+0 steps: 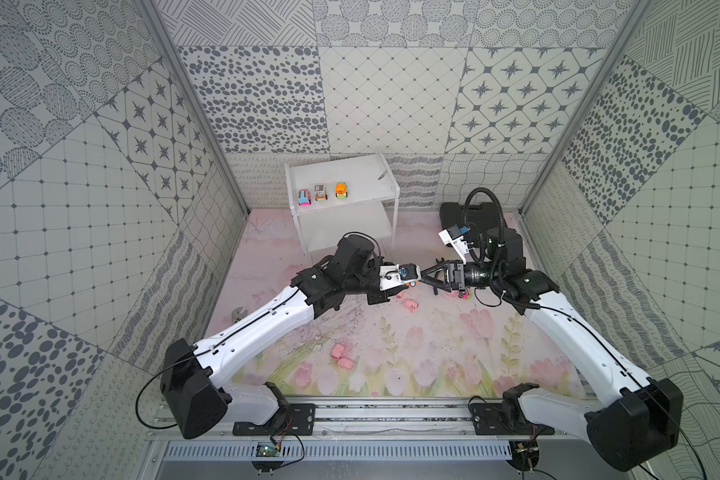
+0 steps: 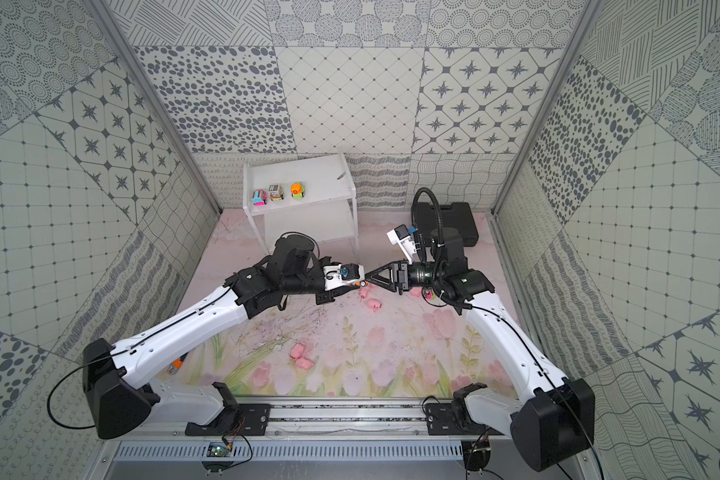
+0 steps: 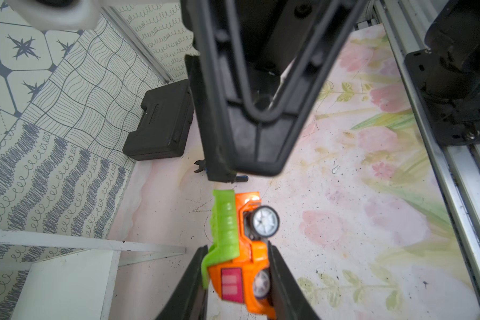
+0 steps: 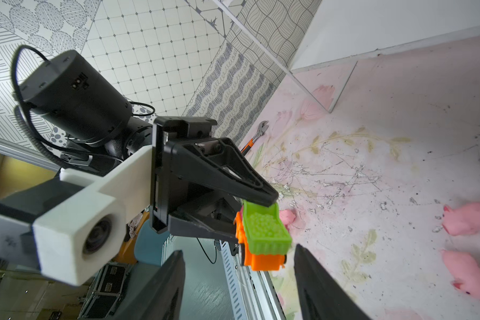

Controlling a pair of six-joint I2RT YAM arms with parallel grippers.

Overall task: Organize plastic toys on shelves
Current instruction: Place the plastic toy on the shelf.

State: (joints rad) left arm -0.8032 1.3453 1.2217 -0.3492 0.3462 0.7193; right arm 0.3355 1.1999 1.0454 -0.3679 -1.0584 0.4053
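Left end effector [image 3: 236,248] is pinching the orange toy truck [image 3: 234,279] with green bed, held aloft over the desk [image 1: 433,353] centre, nearer than the shelves [image 1: 362,183]. Right end effector [image 4: 238,249] is spread, facing the truck's free end, not touching.

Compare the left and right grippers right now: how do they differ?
The left gripper is shut on the orange truck; the right gripper is open and empty. The left gripper's fingers press the truck's sides; the right gripper's fingers stand spread, tips just short of the truck, apparently not touching. Shared: both are black, raised above the mat, and point at each other.
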